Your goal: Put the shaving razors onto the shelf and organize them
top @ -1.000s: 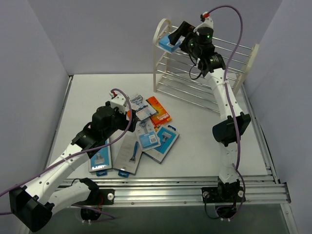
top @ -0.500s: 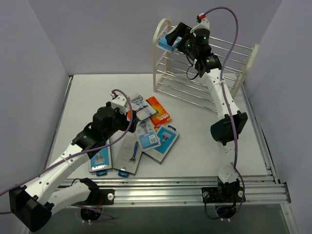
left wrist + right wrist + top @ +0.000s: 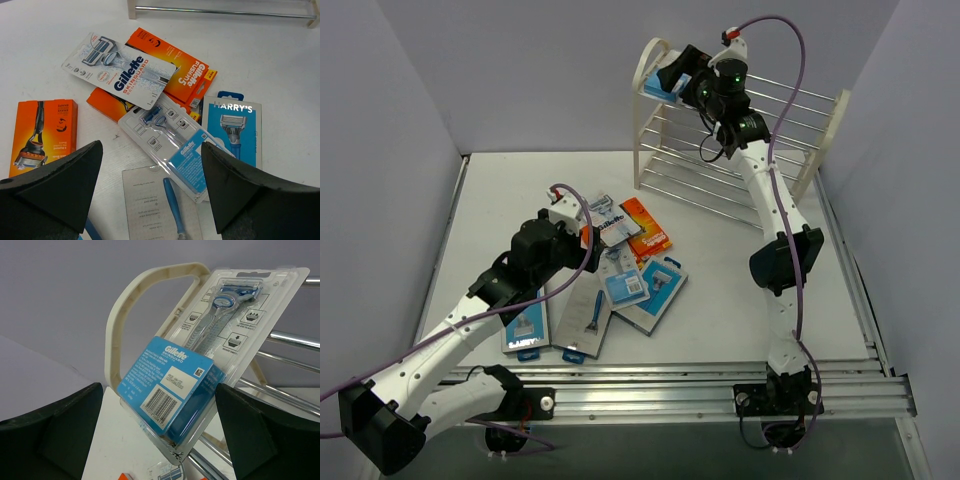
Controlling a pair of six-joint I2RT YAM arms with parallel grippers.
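The cream-white shelf (image 3: 825,125) stands at the back right. My right gripper (image 3: 677,72) is at the left end of its top tier, open, with its fingers on either side of a blue Gillette razor pack (image 3: 200,355) without touching it. The pack rests tilted on the top rods against the arched end frame (image 3: 125,315). My left gripper (image 3: 150,146) is open and empty, hovering over the pile of razor packs (image 3: 620,275). Below it lie a white Gillette pack (image 3: 120,70), a clear blister pack (image 3: 172,145) and a Harry's pack (image 3: 235,125).
Orange boxes lie in the pile (image 3: 175,67) and at its left (image 3: 45,130). A face-down pack (image 3: 160,205) is right under my left gripper. A dark pack (image 3: 525,325) lies near the front. Pale grey walls close in on both sides.
My right gripper has moved slightly left along the top tier, with the blue pack still at the arched end frame. My left arm has not moved.
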